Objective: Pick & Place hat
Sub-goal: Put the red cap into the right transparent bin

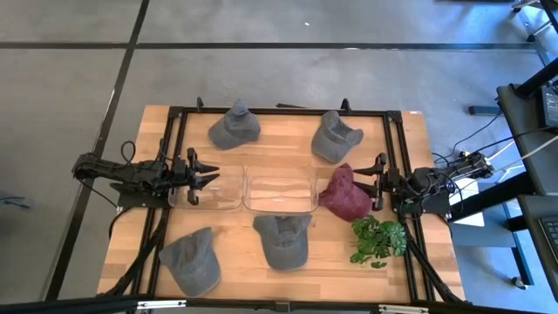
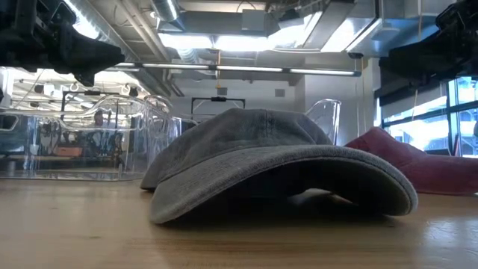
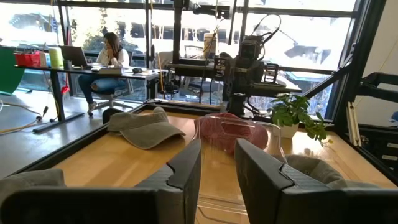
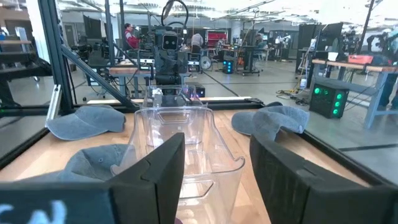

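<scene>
A maroon hat (image 1: 346, 194) lies crown up on the wooden table, just right of two clear bins (image 1: 279, 189). It also shows in the low view (image 2: 418, 161). Several grey hats lie around them, among them one at near centre (image 1: 283, 240) and one at far right (image 1: 336, 135). My right gripper (image 1: 377, 183) is open and level at the maroon hat's right edge, pointing toward the table's left. Its fingers hold nothing (image 4: 214, 180). My left gripper (image 1: 207, 174) is open and empty above the left bin.
A potted plant (image 1: 377, 240) stands near my right gripper on its near side. Grey hats lie at far left (image 1: 234, 128) and near left (image 1: 192, 262). A black frame (image 1: 279, 112) runs round the table. Bare wood lies between the bins and the far hats.
</scene>
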Available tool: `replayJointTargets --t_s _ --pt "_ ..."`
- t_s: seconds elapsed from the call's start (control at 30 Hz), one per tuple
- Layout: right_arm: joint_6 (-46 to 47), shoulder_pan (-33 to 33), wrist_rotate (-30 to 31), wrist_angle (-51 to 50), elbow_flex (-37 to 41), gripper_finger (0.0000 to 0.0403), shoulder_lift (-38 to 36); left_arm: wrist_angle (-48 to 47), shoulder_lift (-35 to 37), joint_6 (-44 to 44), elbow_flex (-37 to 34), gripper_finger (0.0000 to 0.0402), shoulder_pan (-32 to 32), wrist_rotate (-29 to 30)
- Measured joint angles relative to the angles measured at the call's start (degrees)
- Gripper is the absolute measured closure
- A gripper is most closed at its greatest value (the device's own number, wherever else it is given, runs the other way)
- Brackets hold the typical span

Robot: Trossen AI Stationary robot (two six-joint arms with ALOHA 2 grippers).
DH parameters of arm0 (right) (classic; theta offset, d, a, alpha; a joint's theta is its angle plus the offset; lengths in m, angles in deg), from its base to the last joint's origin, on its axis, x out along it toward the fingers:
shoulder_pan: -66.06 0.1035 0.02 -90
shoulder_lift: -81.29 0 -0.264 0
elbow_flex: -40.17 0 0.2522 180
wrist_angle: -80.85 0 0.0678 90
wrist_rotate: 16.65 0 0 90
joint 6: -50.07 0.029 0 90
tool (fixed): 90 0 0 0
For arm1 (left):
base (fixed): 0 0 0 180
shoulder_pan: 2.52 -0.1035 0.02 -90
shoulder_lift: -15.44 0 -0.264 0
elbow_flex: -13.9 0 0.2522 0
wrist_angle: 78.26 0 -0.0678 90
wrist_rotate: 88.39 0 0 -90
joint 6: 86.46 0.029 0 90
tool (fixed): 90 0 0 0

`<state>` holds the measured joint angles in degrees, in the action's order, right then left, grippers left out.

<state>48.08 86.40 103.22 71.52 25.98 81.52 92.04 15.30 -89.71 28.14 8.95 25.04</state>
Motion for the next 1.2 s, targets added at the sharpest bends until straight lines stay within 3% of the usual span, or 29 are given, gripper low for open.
replayJointTargets --t_s 0.37,0.47,0.63,0.7,0.9,1.2 --pt "-0.35 0.00 1.72 0.11 0.00 0.0213 0.00 0.00 0.00 0.00 -0.01 0.0306 0.00 0.04" --pt "2.68 0.00 5.41 0.11 0.00 0.0186 0.02 0.00 0.00 0.00 -0.01 0.0306 0.00 0.04" --pt "6.02 0.00 18.27 0.11 0.00 0.0126 0.00 0.00 0.01 0.00 0.00 0.0306 0.00 0.06" --pt "6.84 -0.02 20.79 0.11 0.00 0.0111 0.00 0.00 0.00 0.00 -0.01 0.0306 0.00 0.14" --pt "8.65 -0.02 19.61 2.14 0.02 0.0099 0.02 0.02 0.01 0.02 -0.01 0.0306 0.00 2.61" --pt "7.73 0.00 20.54 8.77 0.00 0.0113 0.02 0.86 0.01 1.32 -0.01 0.0306 0.00 3.45"
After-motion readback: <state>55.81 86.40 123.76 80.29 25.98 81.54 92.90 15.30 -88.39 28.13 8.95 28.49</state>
